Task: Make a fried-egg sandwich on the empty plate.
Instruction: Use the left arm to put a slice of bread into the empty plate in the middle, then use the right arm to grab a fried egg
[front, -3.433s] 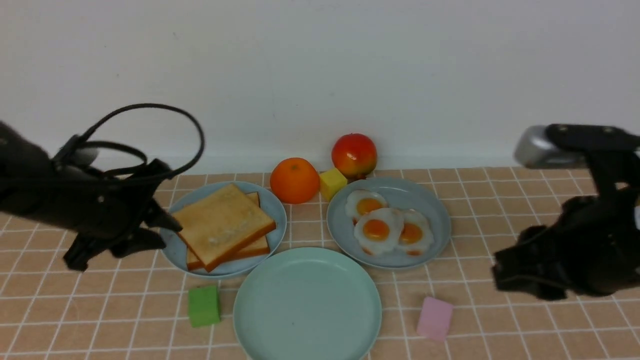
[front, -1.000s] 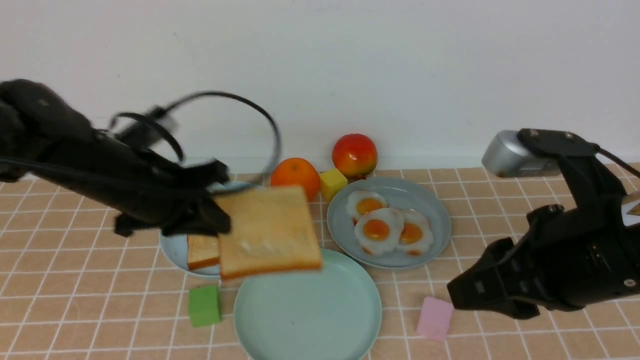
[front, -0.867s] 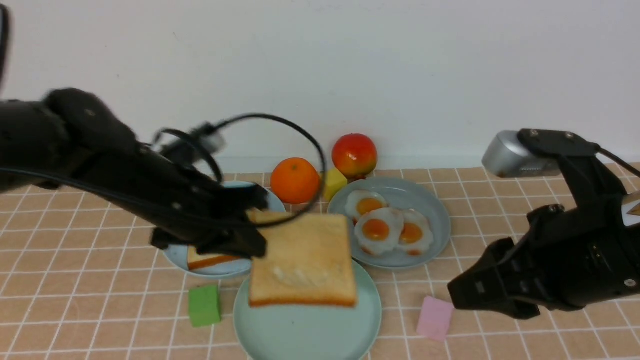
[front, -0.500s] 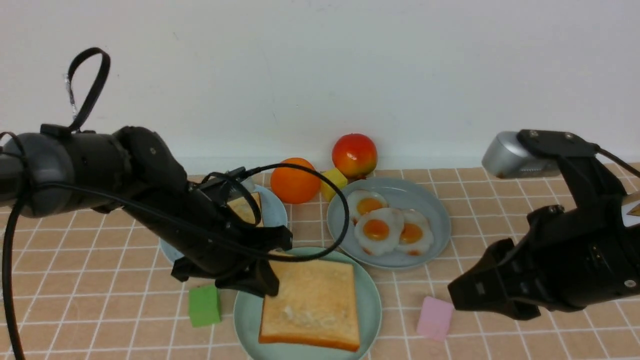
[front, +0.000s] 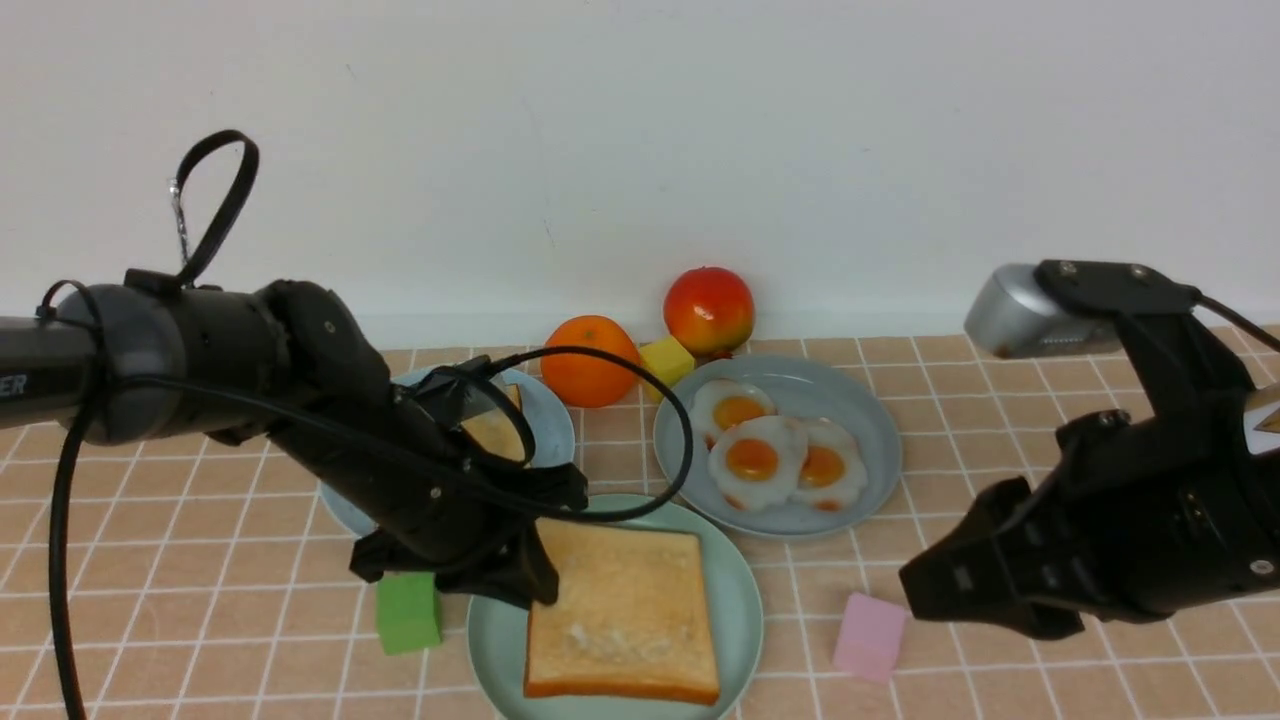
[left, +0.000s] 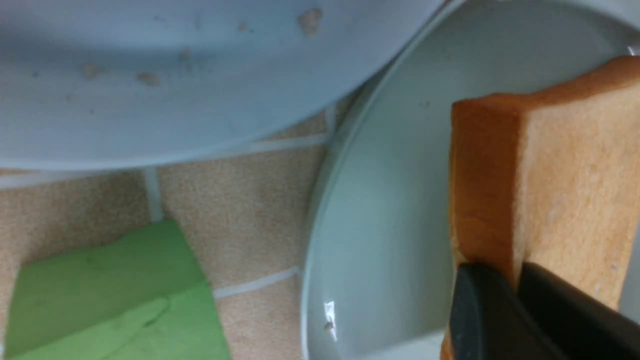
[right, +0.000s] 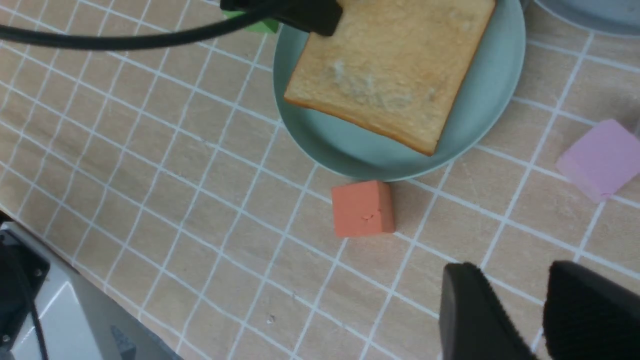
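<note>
One golden toast slice (front: 622, 615) lies on the mint-green plate (front: 742, 600) at the front centre. My left gripper (front: 530, 578) is just opening at the toast's near-left edge; the left wrist view shows both fingers (left: 480, 300) at the brown crust of the toast (left: 575, 175) over the plate (left: 380, 200). A second toast slice (front: 495, 430) sits on the sky-blue plate (front: 545, 415), mostly hidden by my left arm. Three fried eggs (front: 765, 455) lie on the grey-blue plate (front: 860, 420). My right gripper (front: 925, 590) hovers open and empty right of the mint plate.
A green block (front: 408, 612) lies left of the mint plate and a pink block (front: 870, 635) right of it. An orange-red cube (right: 362, 215) touches the plate's near rim. An orange (front: 590, 360), a yellow cube (front: 665, 362) and an apple (front: 708, 310) stand by the back wall.
My left gripper lifted the top toast off the sky-blue plate, carried it right and forward, and lowered it onto the mint plate. The right arm has barely moved for the last second.
</note>
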